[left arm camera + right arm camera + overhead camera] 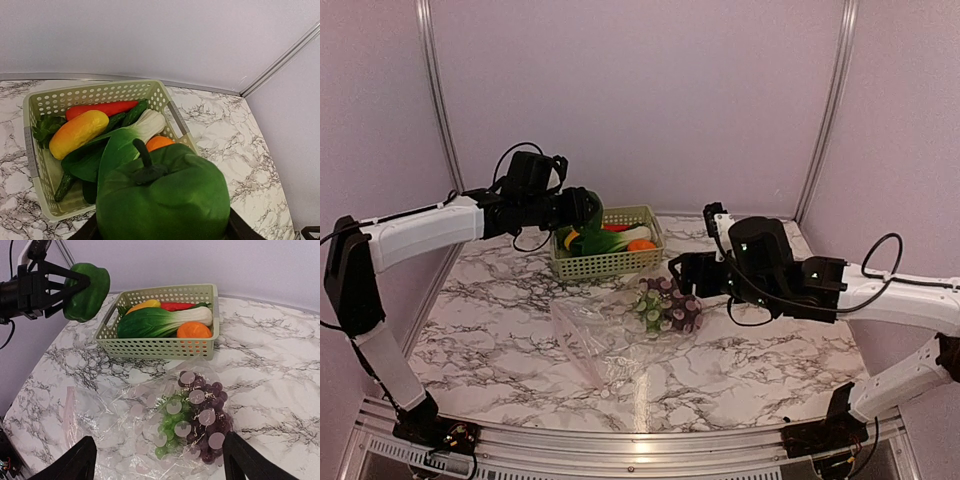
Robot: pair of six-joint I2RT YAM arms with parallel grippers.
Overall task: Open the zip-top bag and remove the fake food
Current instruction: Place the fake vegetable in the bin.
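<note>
My left gripper point(582, 208) is shut on a green bell pepper point(162, 197), held in the air just left of the pale green basket point(610, 264); the pepper also shows in the right wrist view point(87, 291). The basket holds a yellow piece point(78, 133), a red one point(102, 108), an orange one point(194, 330) and a bok choy point(162, 321). The clear zip-top bag point(610, 335) lies flat in front of the basket with purple grapes point(212, 417) and green grapes point(172, 427) inside. My right gripper point(155, 462) is open, hovering high above the table.
Marble tabletop point(760, 370) with pale walls behind and at the sides. Bare table lies to the right of the basket and around the bag.
</note>
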